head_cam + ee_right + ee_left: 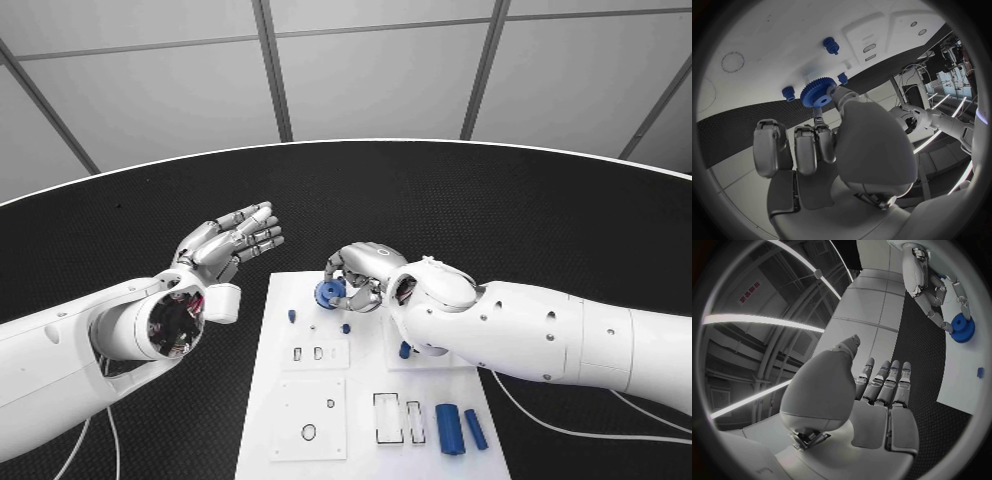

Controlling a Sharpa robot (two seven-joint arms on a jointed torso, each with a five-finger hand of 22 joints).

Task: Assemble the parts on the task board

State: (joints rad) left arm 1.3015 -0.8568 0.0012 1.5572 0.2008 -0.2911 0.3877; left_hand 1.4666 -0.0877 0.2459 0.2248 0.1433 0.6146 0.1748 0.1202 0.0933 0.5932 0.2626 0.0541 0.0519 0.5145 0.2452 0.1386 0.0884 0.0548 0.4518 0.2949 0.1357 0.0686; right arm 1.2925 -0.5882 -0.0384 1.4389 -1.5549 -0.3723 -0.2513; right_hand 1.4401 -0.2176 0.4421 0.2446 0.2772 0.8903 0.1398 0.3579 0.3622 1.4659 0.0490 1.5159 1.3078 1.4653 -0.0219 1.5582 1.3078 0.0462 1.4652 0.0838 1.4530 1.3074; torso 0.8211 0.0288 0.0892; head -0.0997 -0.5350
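From the head view, the right hand (368, 268) is over the far end of the white task board (274, 400) on the black desk (476, 200), and its fingers pinch a blue gear (330, 292). The left hand (231, 240) is up over the desk beside the board, holding nothing, with its fingers straight and a little apart. Near the close end of the board lie two blue bars (459, 428), and small blue pegs (345, 327) stand near the middle. In the left wrist view, the left hand (879, 390) is flat and holds nothing, and farther off the right hand (932, 292) grips the blue gear (963, 328) above the board's edge. In the right wrist view, the right hand (836, 150) holds the gear (819, 92) at its fingertips, close over the board (786, 40), with blue pegs (831, 45) nearby.
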